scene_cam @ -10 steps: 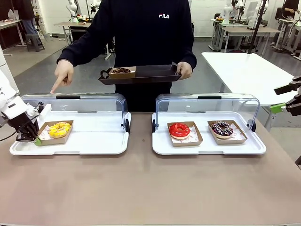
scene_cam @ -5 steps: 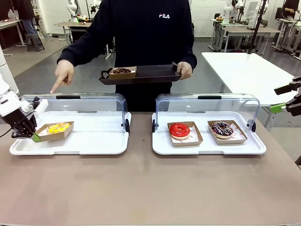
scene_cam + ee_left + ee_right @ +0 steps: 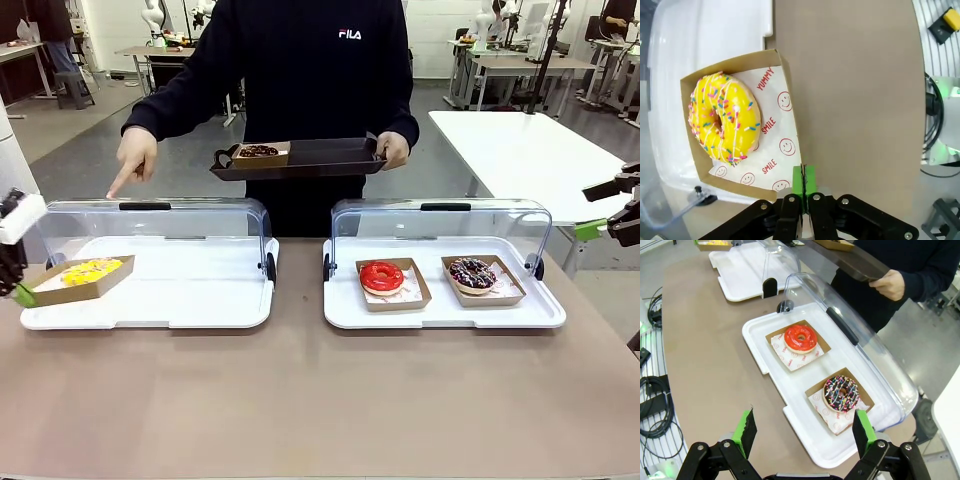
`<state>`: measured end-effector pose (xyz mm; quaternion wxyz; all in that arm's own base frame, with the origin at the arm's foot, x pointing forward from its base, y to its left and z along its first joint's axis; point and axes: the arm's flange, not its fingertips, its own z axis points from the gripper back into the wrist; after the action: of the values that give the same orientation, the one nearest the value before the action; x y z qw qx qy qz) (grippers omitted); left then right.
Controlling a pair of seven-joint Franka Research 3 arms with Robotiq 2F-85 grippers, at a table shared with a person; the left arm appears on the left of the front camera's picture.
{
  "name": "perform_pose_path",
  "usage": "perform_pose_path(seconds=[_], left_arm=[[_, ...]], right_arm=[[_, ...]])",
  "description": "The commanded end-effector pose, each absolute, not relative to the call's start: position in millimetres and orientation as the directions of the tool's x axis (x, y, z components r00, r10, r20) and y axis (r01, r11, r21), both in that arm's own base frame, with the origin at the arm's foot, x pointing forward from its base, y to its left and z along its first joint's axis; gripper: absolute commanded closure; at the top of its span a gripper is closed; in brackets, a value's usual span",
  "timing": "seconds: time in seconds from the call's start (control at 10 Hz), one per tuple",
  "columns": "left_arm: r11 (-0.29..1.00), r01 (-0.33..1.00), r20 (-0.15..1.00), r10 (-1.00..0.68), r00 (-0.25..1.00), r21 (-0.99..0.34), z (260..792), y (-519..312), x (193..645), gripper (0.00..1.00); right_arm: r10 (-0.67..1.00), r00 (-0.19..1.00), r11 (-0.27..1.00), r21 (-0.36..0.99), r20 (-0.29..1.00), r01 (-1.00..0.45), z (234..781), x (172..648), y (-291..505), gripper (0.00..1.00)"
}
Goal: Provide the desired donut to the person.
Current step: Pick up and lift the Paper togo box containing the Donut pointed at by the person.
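While my left gripper (image 3: pixel 803 175) is pinched tight on the rim of the cardboard box (image 3: pixel 785 80), the yellow sprinkled donut (image 3: pixel 724 117) sits inside it, tilted over the left end of the left white tray (image 3: pixel 200 310). My right gripper (image 3: pixel 805 432) hangs by the table's right end, fingers wide apart. At the far side the person (image 3: pixel 310 80) points a hand (image 3: pixel 135 160) down over the left clear lid (image 3: pixel 200 215) and holds a dark tray (image 3: pixel 330 158).

Yellow sprinkled donut (image 3: pixel 740 117) in tilted cardboard box (image 3: pixel 85 292), person (image 3: pixel 310 90) pointing, holding dark tray (image 3: pixel 330 156)
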<state>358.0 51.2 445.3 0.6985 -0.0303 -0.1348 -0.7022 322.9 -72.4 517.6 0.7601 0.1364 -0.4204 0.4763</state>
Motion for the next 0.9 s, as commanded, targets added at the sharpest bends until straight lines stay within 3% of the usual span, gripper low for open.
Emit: perform_pose_path(seconds=[0.0,0.4,0.5,0.7,0.8], left_arm=[[0.058,0.966,0.212,-0.977,0.003,0.253,453.8,40.5,298.9,1.00],[0.028,0.918,0.172,-0.984,-0.043,0.395,514.1,11.0,253.2,1.00],[0.030,0.906,0.156,-0.987,-0.040,0.421,526.8,7.8,254.9,1.00],[0.072,0.948,0.209,-0.978,0.006,0.310,529.9,23.7,279.5,1.00],[0.024,0.911,0.186,-0.981,-0.058,0.412,570.5,15.7,278.0,1.00]], right_arm=[[0.595,0.181,0.505,-0.189,0.783,-0.842,516.4,325.2,-72.5,0.00],[0.595,0.181,0.505,-0.189,0.783,-0.842,516.4,325.2,-72.5,0.00],[0.595,0.181,0.505,-0.189,0.783,-0.842,516.4,325.2,-72.5,0.00],[0.595,0.181,0.505,-0.189,0.783,-0.842,516.4,325.2,-72.5,0.00],[0.595,0.181,0.505,-0.189,0.783,-0.842,516.4,325.2,-72.5,0.00]])
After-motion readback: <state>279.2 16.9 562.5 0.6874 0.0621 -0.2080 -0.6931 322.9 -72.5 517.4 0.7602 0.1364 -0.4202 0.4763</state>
